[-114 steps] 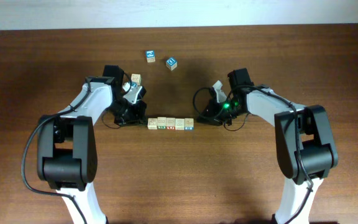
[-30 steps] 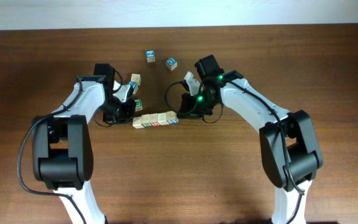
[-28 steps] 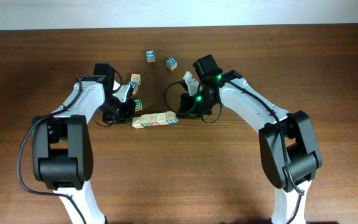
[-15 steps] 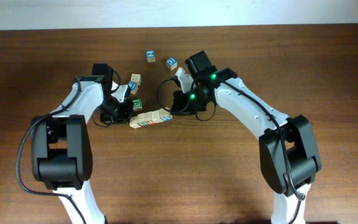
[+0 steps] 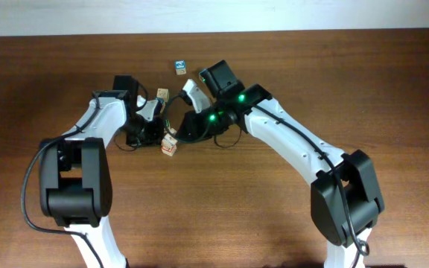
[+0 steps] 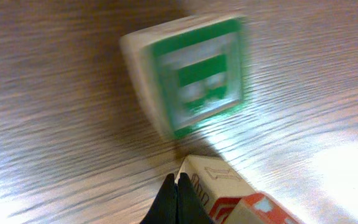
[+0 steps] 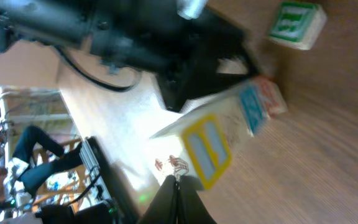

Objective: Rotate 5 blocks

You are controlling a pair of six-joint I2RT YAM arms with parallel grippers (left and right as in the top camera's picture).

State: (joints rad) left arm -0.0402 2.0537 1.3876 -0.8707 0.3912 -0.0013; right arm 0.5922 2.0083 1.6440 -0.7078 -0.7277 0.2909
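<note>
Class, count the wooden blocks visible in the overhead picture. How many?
3 show plainly: a blue-marked block farthest back, a tan block beside the left arm, and a third block nearer the robot. Others may be hidden under the right arm.

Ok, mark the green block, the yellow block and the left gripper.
green block (image 6: 194,74): left wrist view, printed face
yellow block (image 7: 207,149): right wrist view, yellow mark
left gripper (image 6: 175,183): left wrist view, fingertips

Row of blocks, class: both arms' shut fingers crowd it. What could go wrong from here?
The row, seemingly pushed at its ends, may buckle and scatter. The left fingers and right fingers sit very close together and might collide. The loose green block beside the row could get knocked away.
</note>
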